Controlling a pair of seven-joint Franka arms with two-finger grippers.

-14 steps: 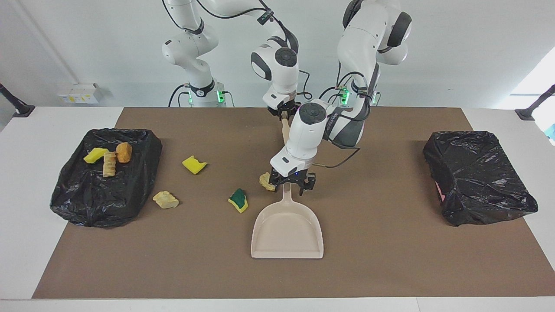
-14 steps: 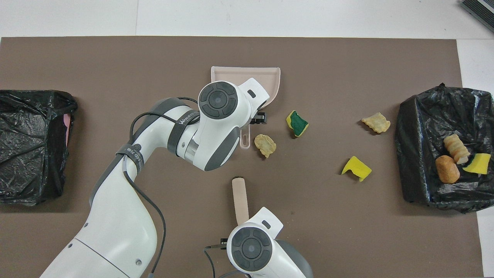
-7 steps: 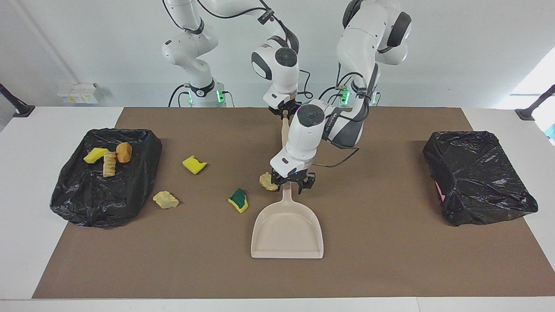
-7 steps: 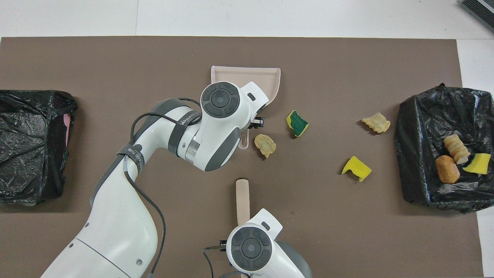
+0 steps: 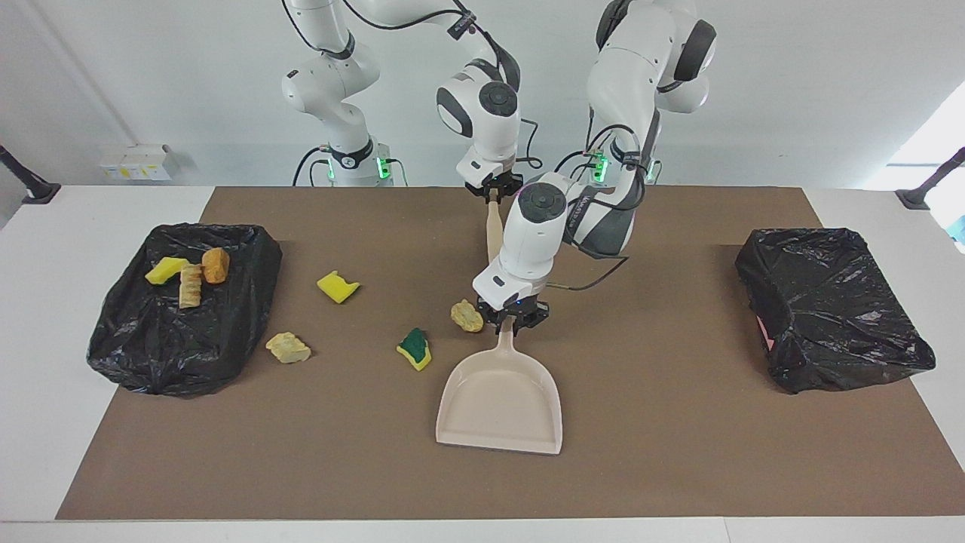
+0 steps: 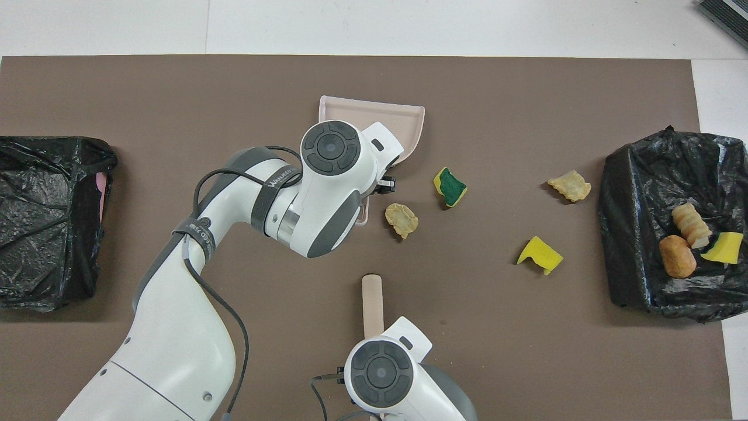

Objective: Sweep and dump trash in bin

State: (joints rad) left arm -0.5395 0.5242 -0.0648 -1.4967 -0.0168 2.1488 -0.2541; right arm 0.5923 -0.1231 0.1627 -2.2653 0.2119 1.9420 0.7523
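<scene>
Left gripper (image 5: 514, 323) is clamped on the handle of the dustpan (image 5: 500, 407) near mid-table; the pan's handle end is tipped up slightly, its mouth pointing away from the robots. In the overhead view the left arm's wrist covers most of the handle.

Right gripper (image 5: 494, 191) is pinched on the brush handle (image 5: 493, 230), up in the air over the mat (image 5: 678, 452) at the robots' edge. The handle hangs from its fingertips. The bristles are hidden by the right arm.

Trash, read as a clock face in the overhead view with the dustpan at centre:
- Pale beige chunk (image 6: 401, 220) at about 5 o'clock, just beside the pan's handle, apart from it.
- Yellow-and-green sponge (image 6: 450, 187) at 3 o'clock, near the pan.
- Second beige chunk (image 6: 570, 186) also at 3 o'clock, close to the bin at the right arm's end.
- Yellow piece (image 6: 539, 255) at about 4 o'clock, nearer to the robots than the beige chunk.

These four lie loose on the mat.

Bin with black liner (image 6: 637, 234) at the right arm's end holds three pieces: an orange chunk (image 6: 677, 256), a ribbed beige piece (image 6: 691, 225) and a yellow wedge (image 6: 724, 245), grouped together.

Second black-lined bin (image 6: 47, 216) stands at the left arm's end, at 9 o'clock.
</scene>
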